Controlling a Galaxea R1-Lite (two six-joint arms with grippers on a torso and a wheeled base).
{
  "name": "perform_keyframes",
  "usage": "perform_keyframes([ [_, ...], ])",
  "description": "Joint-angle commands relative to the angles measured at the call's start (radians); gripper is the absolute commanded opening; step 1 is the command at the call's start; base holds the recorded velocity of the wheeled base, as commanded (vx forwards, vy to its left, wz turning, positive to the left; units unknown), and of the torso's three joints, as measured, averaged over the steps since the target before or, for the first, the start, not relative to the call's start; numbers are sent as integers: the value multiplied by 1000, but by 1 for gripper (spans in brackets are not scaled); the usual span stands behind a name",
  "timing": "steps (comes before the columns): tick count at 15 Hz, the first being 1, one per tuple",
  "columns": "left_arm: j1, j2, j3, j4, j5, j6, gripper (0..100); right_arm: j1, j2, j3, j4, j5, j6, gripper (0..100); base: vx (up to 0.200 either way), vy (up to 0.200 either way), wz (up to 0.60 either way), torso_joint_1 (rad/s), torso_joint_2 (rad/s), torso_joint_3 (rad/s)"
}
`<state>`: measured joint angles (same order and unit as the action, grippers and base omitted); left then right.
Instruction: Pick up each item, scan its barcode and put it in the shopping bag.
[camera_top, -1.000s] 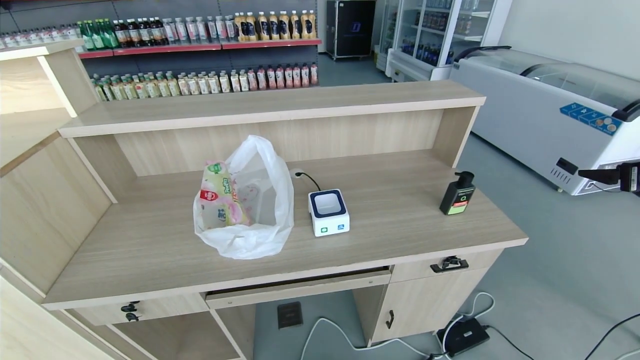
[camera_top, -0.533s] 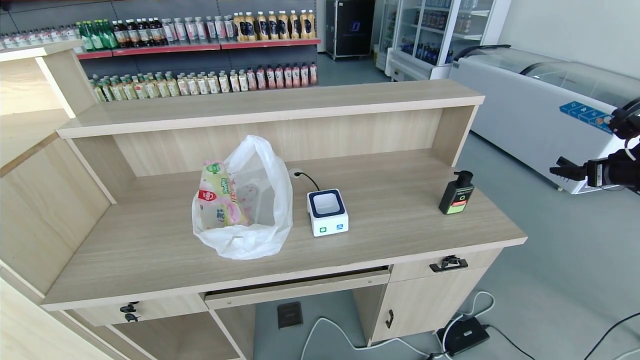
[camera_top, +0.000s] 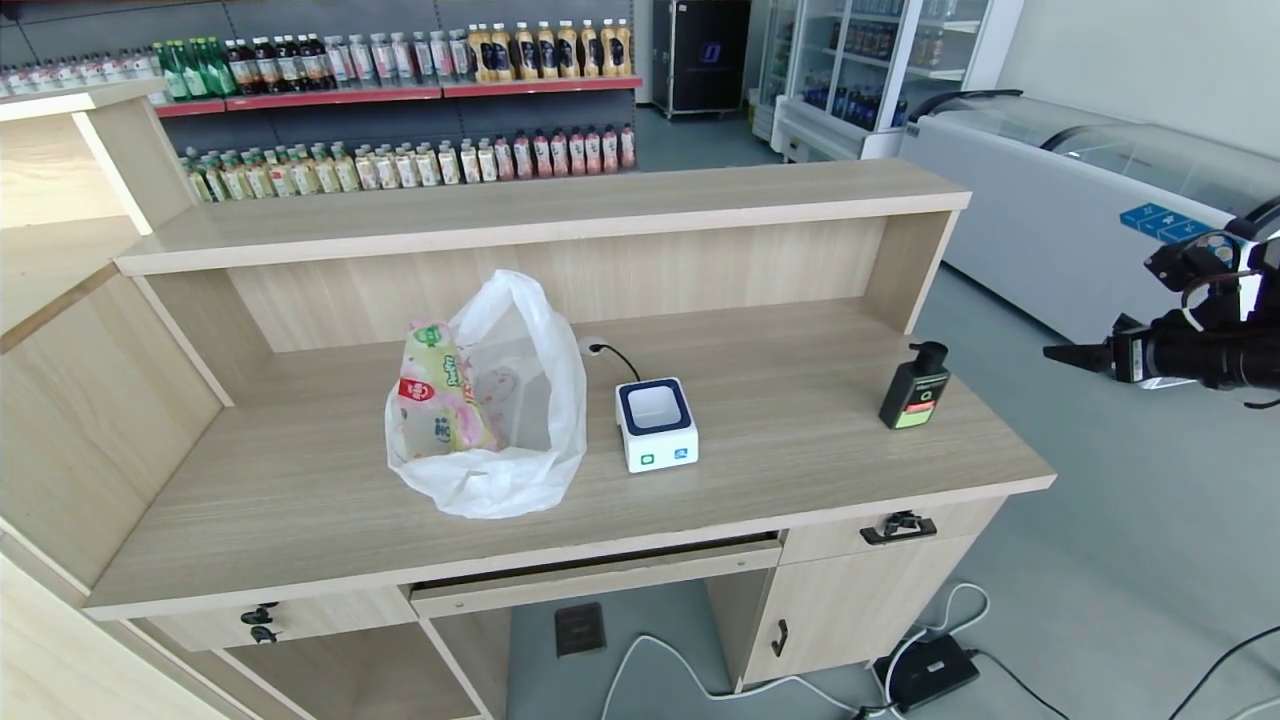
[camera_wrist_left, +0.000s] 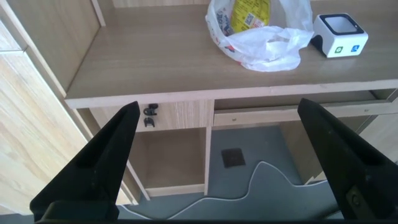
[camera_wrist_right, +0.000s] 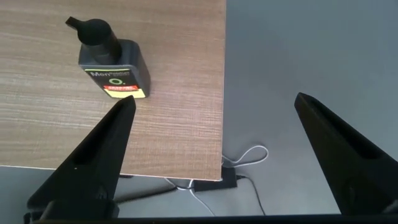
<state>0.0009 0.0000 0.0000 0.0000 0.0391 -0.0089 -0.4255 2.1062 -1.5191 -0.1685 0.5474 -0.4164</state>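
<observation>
Left tool (camera_wrist_left: 217, 104) and right tool (camera_top: 1062, 354), both spread wide

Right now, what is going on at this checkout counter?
Checkout bagging, partway done. One colourful packet already sits in the white shopping bag, left of the scanner on the counter. A black pump bottle stands upright near the counter's right end, untouched. The right pincer is open and empty, off that end, apart from the bottle. The left pincer, also open, is out in front of the counter.

Bottle shelves (camera_top: 340, 98) stand behind the counter (camera_top: 800, 420), a chest freezer (camera_top: 1050, 230) beside it.
</observation>
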Motion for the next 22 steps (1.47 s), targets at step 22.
perform_keyframes([
  [22, 1, 0, 0, 0, -1, 0, 100, 185, 227, -29, -198, 0, 8, 100, 0, 0, 0, 0, 0, 0],
])
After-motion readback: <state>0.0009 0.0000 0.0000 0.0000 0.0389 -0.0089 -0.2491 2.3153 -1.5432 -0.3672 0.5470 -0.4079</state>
